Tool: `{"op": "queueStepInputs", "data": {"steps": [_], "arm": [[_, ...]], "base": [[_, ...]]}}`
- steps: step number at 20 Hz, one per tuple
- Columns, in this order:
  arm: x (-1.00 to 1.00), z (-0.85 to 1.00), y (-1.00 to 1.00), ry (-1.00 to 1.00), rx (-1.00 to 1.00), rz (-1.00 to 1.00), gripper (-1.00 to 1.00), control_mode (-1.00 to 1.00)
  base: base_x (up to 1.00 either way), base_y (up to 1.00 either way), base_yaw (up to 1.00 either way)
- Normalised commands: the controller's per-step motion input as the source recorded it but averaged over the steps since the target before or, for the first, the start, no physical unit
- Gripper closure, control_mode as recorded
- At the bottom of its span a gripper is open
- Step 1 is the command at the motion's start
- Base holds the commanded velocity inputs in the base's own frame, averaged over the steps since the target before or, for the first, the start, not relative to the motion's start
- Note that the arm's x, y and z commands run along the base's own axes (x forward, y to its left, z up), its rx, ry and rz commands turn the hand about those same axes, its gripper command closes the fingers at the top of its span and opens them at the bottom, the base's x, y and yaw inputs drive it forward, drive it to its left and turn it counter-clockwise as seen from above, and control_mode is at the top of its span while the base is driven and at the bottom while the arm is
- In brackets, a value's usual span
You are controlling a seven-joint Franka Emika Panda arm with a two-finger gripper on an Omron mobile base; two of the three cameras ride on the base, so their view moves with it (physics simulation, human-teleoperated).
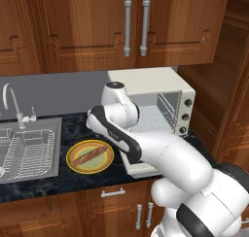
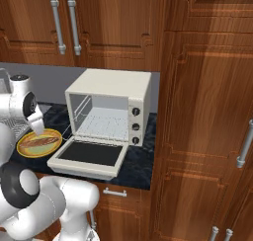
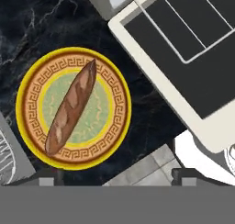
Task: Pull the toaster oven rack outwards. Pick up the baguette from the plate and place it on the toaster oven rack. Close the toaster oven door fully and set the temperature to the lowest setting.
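The baguette (image 3: 71,107) lies diagonally across the plate (image 3: 32,131), which rests on the dark counter left of the toaster oven (image 2: 113,87). My gripper (image 3: 117,179) hovers over the plate's near edge. It is open: the two fingertips (image 3: 50,178) stand far apart with nothing between them. The toaster oven door (image 2: 86,154) is folded down flat, and its dark glass (image 3: 183,48) lies beside the plate. The toaster oven rack (image 2: 105,124) is pulled out of the cavity. From the left base the baguette (image 1: 90,154) and plate (image 1: 73,163) show beside my forearm.
A sink holding a wire dish basket (image 1: 24,151) and a faucet (image 1: 12,105) lie left of the plate. Wooden cabinets (image 1: 131,22) hang above the counter. A tall wooden panel (image 2: 207,111) stands right of the oven, next to its three knobs (image 2: 134,126).
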Motion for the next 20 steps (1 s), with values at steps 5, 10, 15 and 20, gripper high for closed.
{"op": "queueStepInputs", "data": {"steps": [5, 10, 15, 20], "arm": [[0.00, -0.41, 0.14, 0.00, 0.04, -0.36, -1.00, -1.00], [0.02, -0.25, 0.27, 0.00, 0.00, -0.26, -1.00, -1.00], [0.12, -0.22, 0.04, 0.00, 0.00, -0.06, -1.00, -1.00], [0.29, -0.18, 0.00, 0.02, 0.00, 0.01, -1.00, -1.00]], "base": [[0.00, 0.00, 0.00], [0.00, 0.00, 0.00], [0.00, 0.00, 0.00], [0.00, 0.00, 0.00]]}}
